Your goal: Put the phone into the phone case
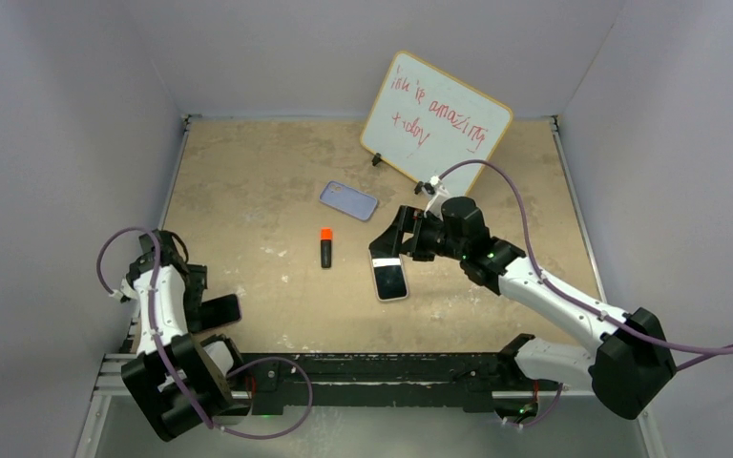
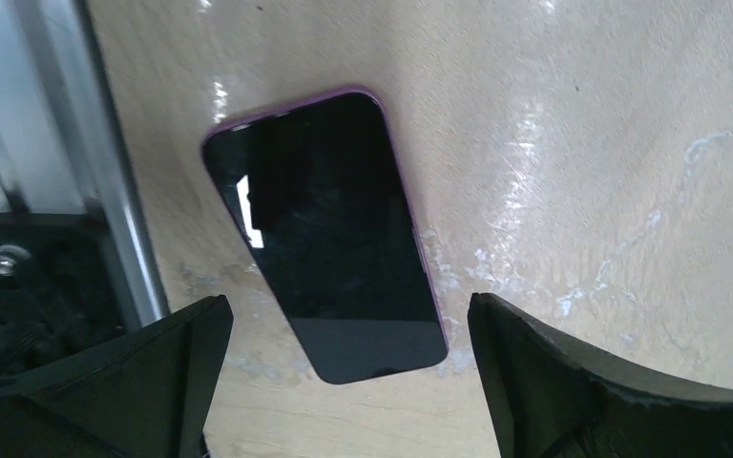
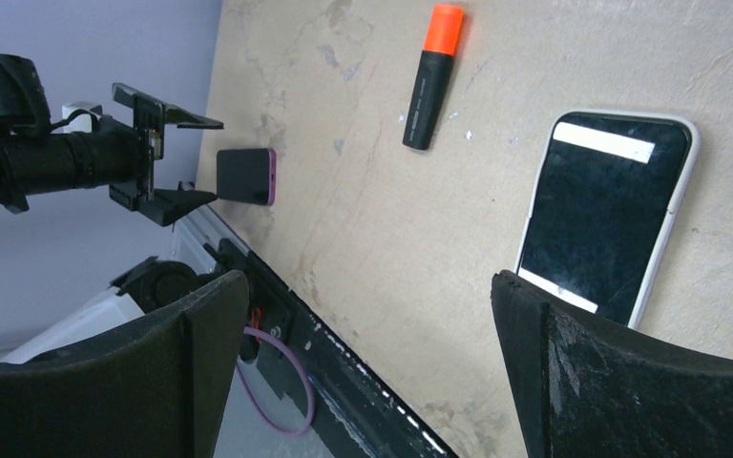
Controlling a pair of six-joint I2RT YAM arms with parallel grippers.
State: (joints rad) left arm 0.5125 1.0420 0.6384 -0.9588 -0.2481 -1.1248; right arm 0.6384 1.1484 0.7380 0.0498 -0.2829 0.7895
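Right end effector [image 3: 367, 286] open, empty, finger [image 3: 582, 382] hiding phone [image 3: 606, 215] end; left end effector [image 2: 348, 315] open.

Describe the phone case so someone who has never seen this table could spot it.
Find the whiteboard propped at the back of the table. Just in front, to its left, the phone case lies flat, beyond the orange-capped marker. It alone is pale lavender-blue, with no black screen.

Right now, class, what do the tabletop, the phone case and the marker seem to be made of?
Tabletop: probably wood board, tan, scuffed, faint sheen.
Phone case: likely silicone or soft plastic, matte lavender, no glare.
Marker: apparently hard plastic, black barrel, orange cap, slight gloss.
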